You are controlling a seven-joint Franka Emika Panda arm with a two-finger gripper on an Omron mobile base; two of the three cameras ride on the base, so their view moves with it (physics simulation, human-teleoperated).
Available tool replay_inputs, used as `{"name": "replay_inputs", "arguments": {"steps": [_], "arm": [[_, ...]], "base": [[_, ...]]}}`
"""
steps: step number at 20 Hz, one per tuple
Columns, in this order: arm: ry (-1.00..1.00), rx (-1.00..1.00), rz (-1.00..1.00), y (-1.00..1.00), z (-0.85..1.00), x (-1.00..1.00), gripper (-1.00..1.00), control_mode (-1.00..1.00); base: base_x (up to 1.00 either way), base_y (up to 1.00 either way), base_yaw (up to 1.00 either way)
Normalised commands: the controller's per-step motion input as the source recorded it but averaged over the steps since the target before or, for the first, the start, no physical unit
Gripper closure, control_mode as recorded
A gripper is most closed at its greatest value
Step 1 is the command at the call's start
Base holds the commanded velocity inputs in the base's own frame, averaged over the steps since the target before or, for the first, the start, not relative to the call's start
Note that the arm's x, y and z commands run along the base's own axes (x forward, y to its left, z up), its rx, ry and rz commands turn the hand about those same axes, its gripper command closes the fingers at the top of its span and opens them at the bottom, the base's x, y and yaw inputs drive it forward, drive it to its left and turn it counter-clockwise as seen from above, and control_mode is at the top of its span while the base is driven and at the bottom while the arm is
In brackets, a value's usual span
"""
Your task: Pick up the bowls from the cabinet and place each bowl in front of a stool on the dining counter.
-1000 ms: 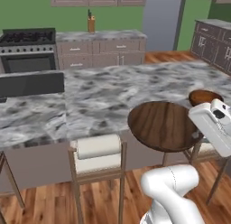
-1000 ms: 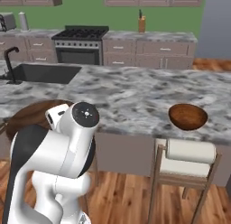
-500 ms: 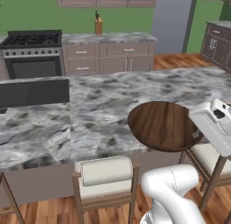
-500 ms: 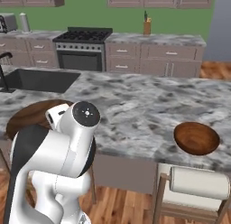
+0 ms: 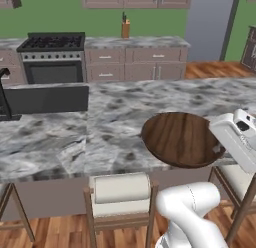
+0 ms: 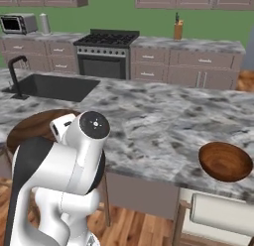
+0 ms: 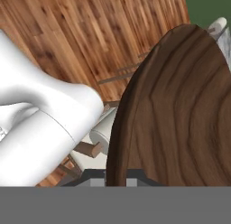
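Note:
My gripper (image 7: 116,179) is shut on the rim of the wide, shallow wooden bowl (image 7: 180,114), which stands on edge in the hand view. In the left base view this bowl (image 5: 180,138) hangs flat over the near edge of the dining counter (image 5: 100,132), with the hand to its right. In the right base view it (image 6: 34,128) peeks out behind the arm. The deeper bowl (image 6: 225,161) rests on the dining counter (image 6: 149,121) near its front edge, above a stool (image 6: 223,215). Another stool (image 5: 121,189) stands left of and below the held bowl. The cabinet is out of view.
A black sink (image 5: 45,98) with a dark faucet (image 5: 5,94) is set in the counter's left part. Behind it are a stove (image 5: 52,54), taupe drawer units and a knife block (image 5: 125,27). A second stool (image 5: 239,179) sits under my hand.
The whole picture has shifted: the base has turned left and moved closer to the counter, so the stove and the resting bowl slid right. The wide bowl stays in my shut gripper.

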Motion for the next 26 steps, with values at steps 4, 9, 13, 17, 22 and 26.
{"name": "replay_inputs", "arguments": {"steps": [4,9,13,17,22,26], "arm": [[0.00,0.00,0.00,0.00,0.00,0.00,1.00,1.00],[0.00,0.00,0.00,0.00,0.00,0.00,1.00,1.00],[0.00,0.00,0.00,0.00,0.00,0.00,1.00,1.00],[0.00,0.00,0.00,0.00,0.00,0.00,1.00,1.00],[0.01,0.00,0.00,0.00,0.00,0.24,1.00,-1.00],[0.03,0.01,0.02,0.00,0.00,0.89,1.00,-1.00]], "base": [[0.37,0.00,0.24],[0.20,0.15,0.06],[0.08,0.10,0.00],[0.00,0.00,0.00],[0.00,0.00,0.00],[0.00,0.00,0.00]]}}
